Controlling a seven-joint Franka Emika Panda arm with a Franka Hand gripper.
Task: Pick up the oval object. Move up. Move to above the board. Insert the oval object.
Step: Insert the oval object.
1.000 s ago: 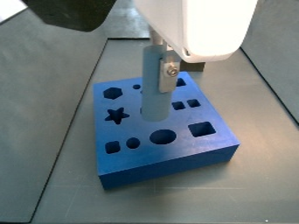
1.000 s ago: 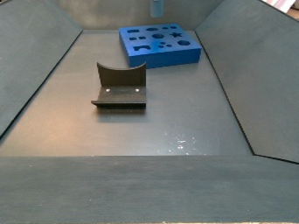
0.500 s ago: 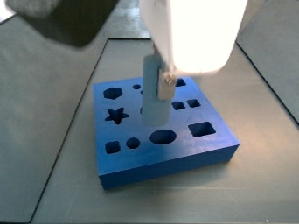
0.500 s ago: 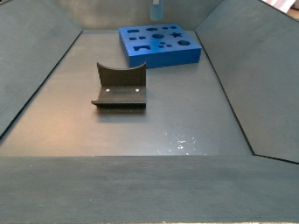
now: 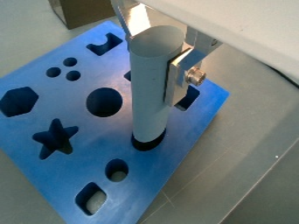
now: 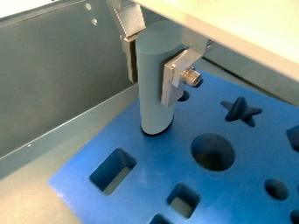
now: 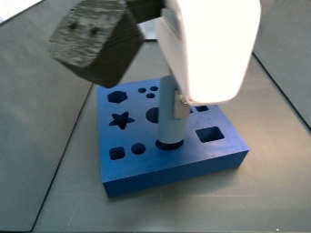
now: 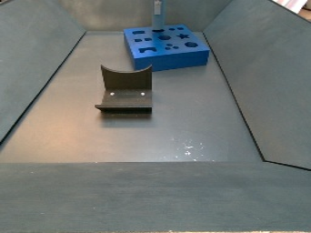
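Observation:
The gripper [image 5: 158, 63] is shut on the oval object [image 5: 152, 87], a tall pale blue-grey peg held upright between the two silver fingers [image 5: 180, 75]. The peg's lower end is just above the oval hole [image 7: 170, 143] of the blue board [image 7: 183, 166], with a dark rim showing around it. Both wrist views show this; in a wrist view the gripper [image 6: 156, 59] holds the peg [image 6: 156, 92] over the board [image 6: 140, 171]. In a side view the peg [image 8: 157, 13] is just above the board [image 8: 183, 56] at the far end of the bin; all but a fingertip of the gripper is out of that frame.
The dark fixture [image 8: 125, 89] stands mid-floor, nearer than the board. Grey sloping bin walls [image 8: 243, 82] close in both sides. Other holes surround the peg: a star [image 5: 54, 138], a round hole [image 5: 104, 101], a hexagon [image 5: 17, 100], a square [image 7: 210, 135].
The gripper has carried the peg from the middle of the board toward its front edge and lowered it, so the peg's foot now stands at the oval hole.

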